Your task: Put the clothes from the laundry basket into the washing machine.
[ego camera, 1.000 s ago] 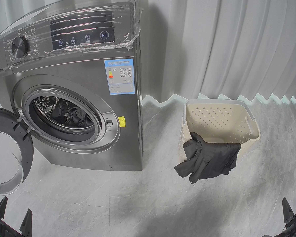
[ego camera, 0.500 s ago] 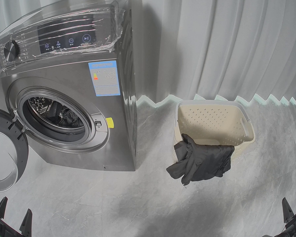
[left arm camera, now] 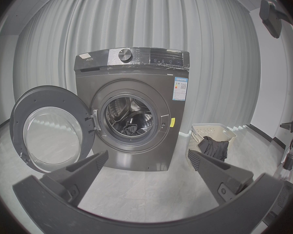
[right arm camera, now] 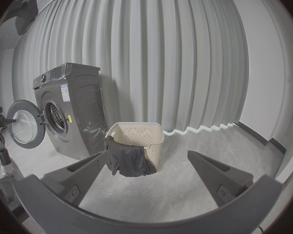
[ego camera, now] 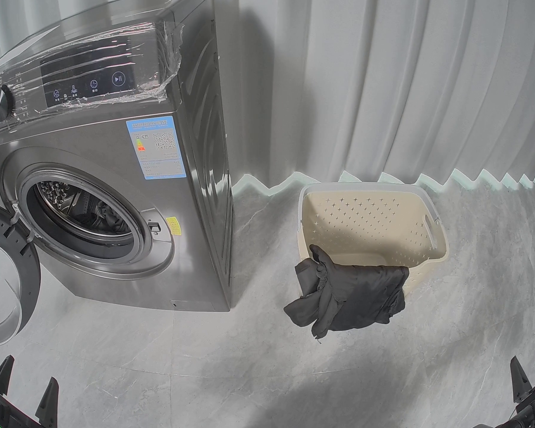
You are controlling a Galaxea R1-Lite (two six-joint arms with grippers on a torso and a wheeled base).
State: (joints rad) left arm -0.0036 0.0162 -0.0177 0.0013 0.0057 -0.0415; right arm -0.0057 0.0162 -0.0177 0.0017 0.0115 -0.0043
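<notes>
A grey washing machine (ego camera: pixel 101 150) stands at the left with its round door (ego camera: pixel 3 274) swung open; a dark garment (left arm camera: pixel 131 129) lies inside the drum (ego camera: pixel 80 215). To its right a cream laundry basket (ego camera: pixel 371 221) sits on the floor, a black garment (ego camera: pixel 345 295) draped over its near rim. The same basket (right arm camera: pixel 136 135) and black garment (right arm camera: pixel 127 160) appear ahead in the right wrist view. My left gripper (left arm camera: pixel 146 166) is open and holds nothing, low at the near left. My right gripper (right arm camera: pixel 146 166) is open too, low at the near right, well short of the basket.
White curtains (ego camera: pixel 398 72) hang behind the machine and basket. Grey marble floor (ego camera: pixel 249 358) stretches between me and both. The open door juts out toward my left arm.
The whole head picture has shifted left, so I moved right; machine and basket kept their places on the floor. Both grippers hold the same spots at the picture's lower corners.
</notes>
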